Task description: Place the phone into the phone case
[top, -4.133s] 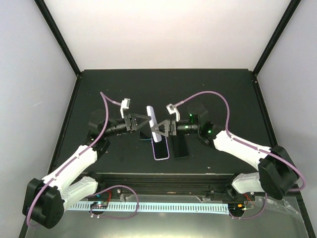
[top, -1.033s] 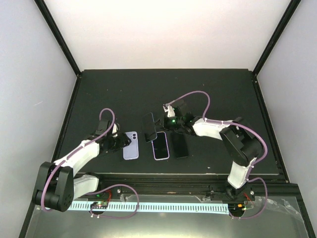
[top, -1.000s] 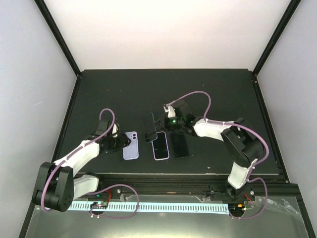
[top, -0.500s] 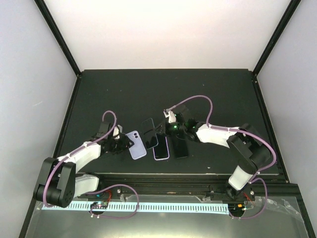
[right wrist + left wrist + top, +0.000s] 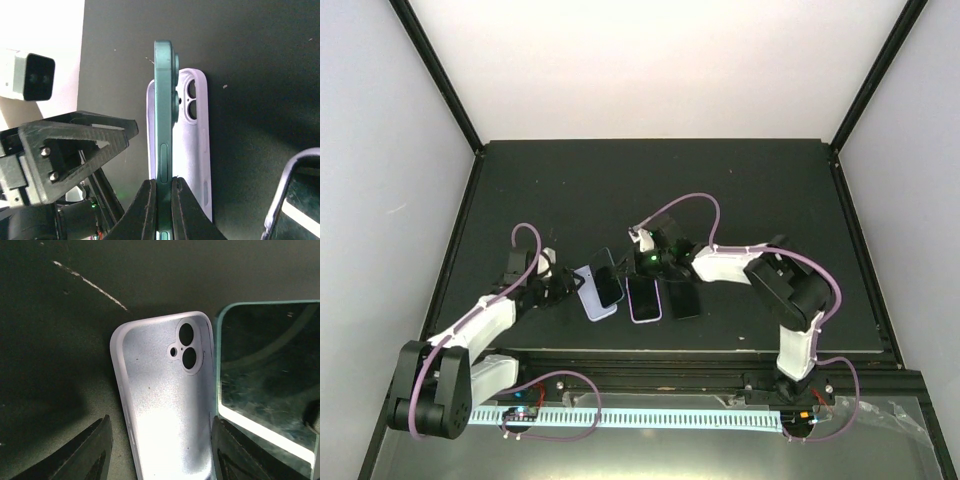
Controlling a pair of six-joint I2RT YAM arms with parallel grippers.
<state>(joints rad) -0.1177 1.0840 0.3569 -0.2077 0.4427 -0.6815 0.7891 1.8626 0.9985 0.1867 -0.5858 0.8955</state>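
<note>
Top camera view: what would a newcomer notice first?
A green phone, pinched at a tilt in the right pincer, hangs partly over the lilac case, which lies hollow side up just left of centre. The left pincer straddles that case, open.

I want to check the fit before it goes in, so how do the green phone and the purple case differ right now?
The phone is green and solid; the case is lilac and hollow. The phone is tilted, screen up, pinched in the right gripper; the case lies flat, open side up, between the left gripper's spread fingers. Both have their camera ends pointing the same way.
</note>
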